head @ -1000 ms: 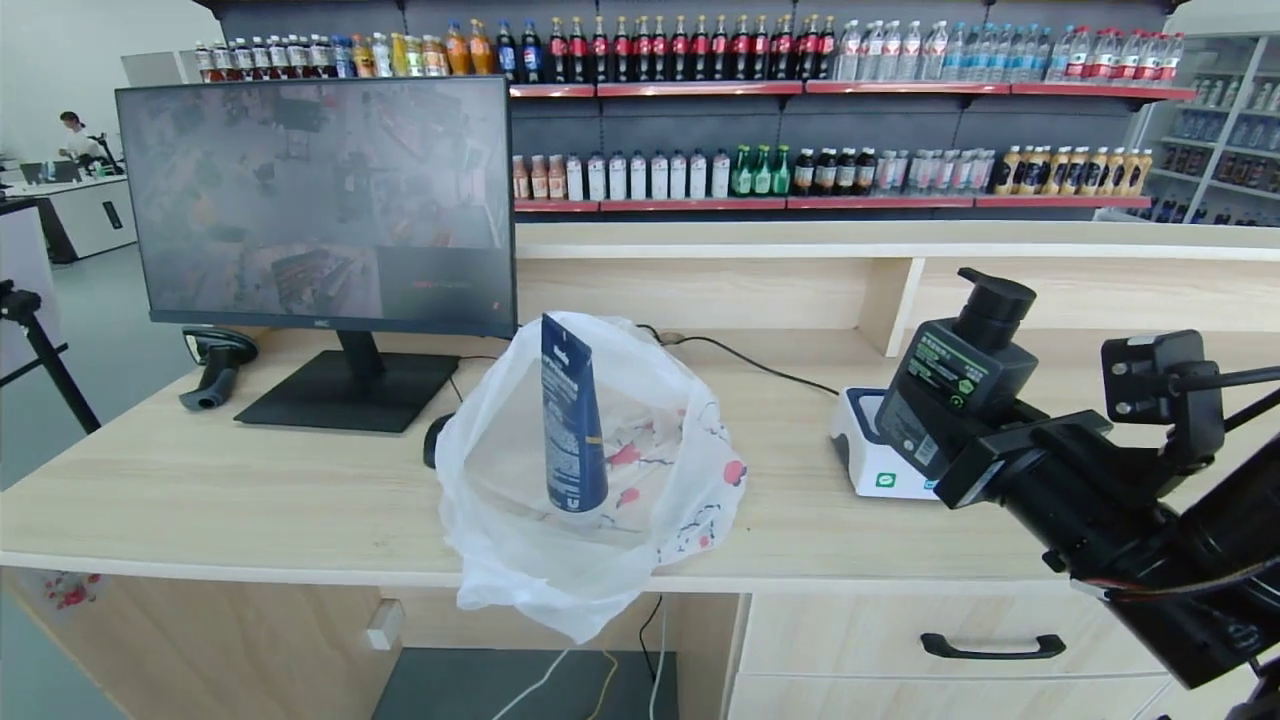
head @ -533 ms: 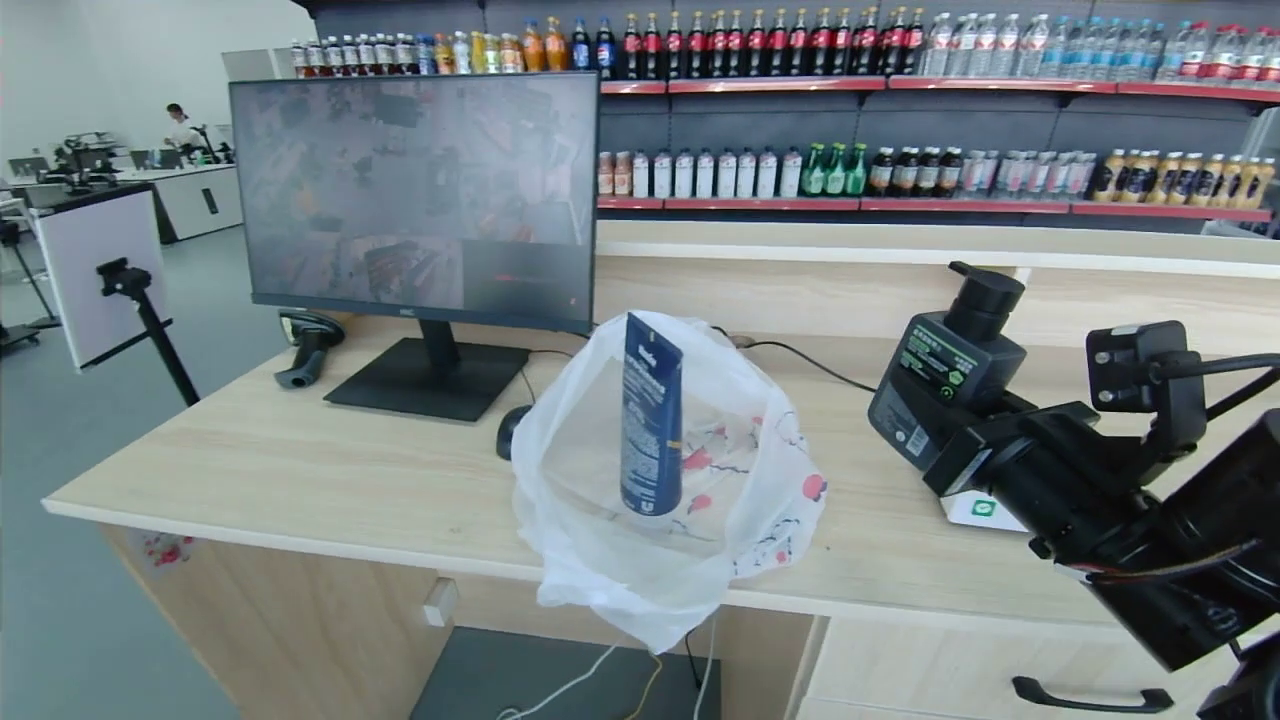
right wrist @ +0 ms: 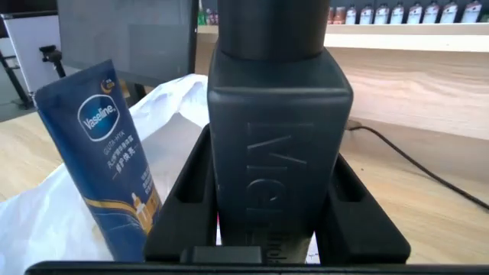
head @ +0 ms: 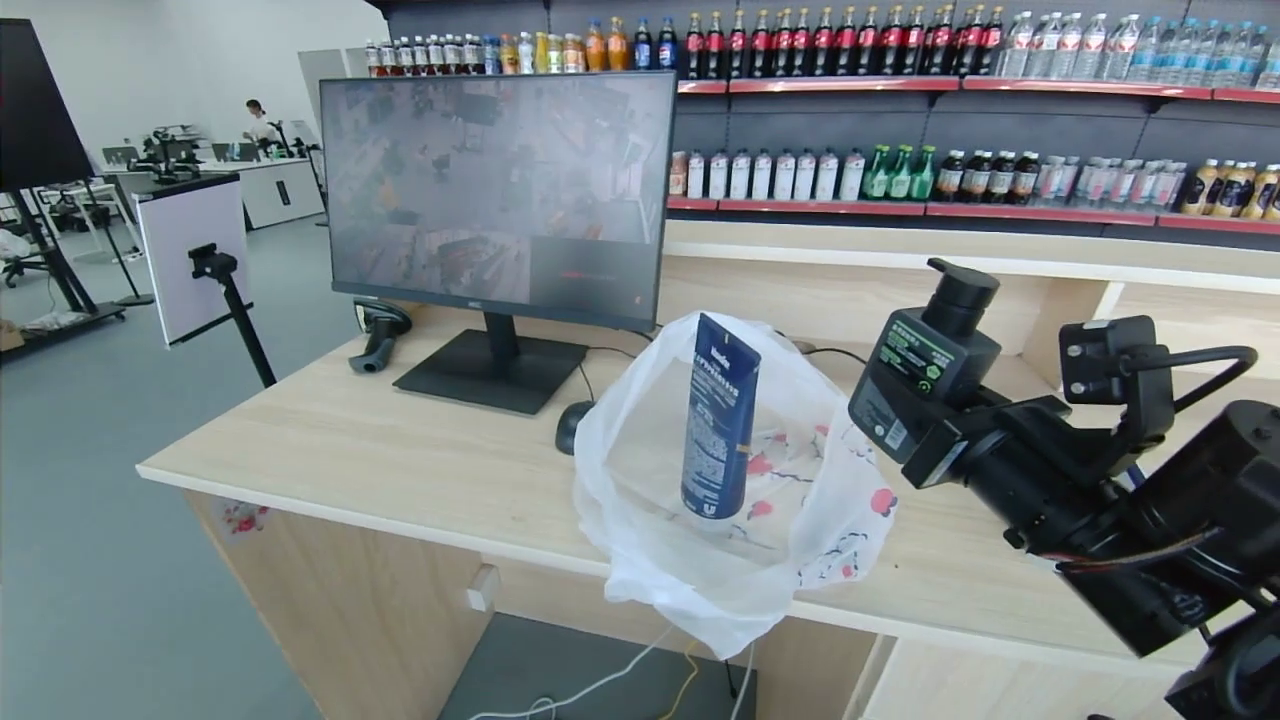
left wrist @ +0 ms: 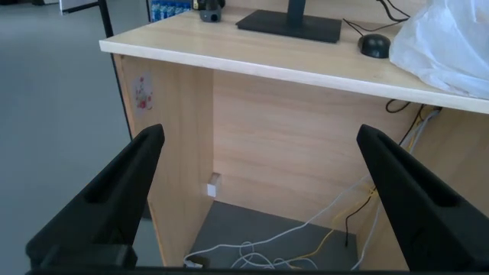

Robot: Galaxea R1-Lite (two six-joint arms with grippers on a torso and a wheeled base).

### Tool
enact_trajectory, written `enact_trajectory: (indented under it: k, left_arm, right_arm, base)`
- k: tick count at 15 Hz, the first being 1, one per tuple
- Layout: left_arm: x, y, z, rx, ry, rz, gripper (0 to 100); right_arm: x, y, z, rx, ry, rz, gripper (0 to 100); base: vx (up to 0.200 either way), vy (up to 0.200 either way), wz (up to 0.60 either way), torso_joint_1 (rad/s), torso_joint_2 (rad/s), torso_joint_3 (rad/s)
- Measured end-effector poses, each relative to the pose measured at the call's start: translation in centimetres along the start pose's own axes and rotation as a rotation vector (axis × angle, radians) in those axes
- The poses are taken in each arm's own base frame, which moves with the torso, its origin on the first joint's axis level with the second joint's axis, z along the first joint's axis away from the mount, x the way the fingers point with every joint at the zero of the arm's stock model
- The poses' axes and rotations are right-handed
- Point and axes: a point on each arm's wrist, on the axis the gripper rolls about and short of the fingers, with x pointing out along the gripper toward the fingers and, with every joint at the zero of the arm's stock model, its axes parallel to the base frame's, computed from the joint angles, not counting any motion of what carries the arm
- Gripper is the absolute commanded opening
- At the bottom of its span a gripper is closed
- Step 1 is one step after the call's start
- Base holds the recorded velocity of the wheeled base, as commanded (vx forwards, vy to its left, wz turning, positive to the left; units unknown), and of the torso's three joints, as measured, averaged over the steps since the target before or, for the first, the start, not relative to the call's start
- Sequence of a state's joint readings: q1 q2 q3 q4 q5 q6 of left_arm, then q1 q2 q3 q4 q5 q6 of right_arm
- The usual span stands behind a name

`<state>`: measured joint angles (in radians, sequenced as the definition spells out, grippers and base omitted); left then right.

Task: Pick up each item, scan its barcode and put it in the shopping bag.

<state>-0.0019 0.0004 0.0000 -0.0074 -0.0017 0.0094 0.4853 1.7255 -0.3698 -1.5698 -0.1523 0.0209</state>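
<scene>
mouse (head: 572, 428) and monitor (head: 500, 190) near shopping bag (head: 640, 490)

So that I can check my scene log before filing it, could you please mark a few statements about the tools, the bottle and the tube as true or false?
1. The right tool grips the dark pump bottle. True.
2. The blue tube lies flat. False: it stands upright inside the shopping bag.
3. The left tool is open. True.
4. The handheld scanner rests inside the shopping bag. False: it rests on the counter, left of the monitor.
</scene>
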Motion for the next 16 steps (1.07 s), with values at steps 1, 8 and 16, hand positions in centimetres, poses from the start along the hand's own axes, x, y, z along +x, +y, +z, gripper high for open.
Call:
enact_trajectory:
  k: [1, 8, 16]
  left_arm:
    - [0.0, 0.0, 0.0, 0.0, 0.0, 0.0, 100]
    - [0.0, 0.0, 0.0, 0.001, 0.0, 0.001, 100]
    - [0.0, 0.0, 0.0, -0.004, -0.003, 0.001, 100]
  right_arm:
    - [0.7, 0.3, -0.2, 0.008, -0.002, 0.007, 0]
    - [4.8, 2.8, -4.2, 0.015, 0.057, 0.068, 0]
    - [6.4, 3.0, -7.8, -0.001, 0.128, 0.069, 0]
  base:
    - [0.0, 0.0, 0.0, 0.0, 0.0, 0.0]
    - [0.0, 0.0, 0.0, 0.0, 0.0, 0.0]
    - [0.0, 0.0, 0.0, 0.0, 0.0, 0.0]
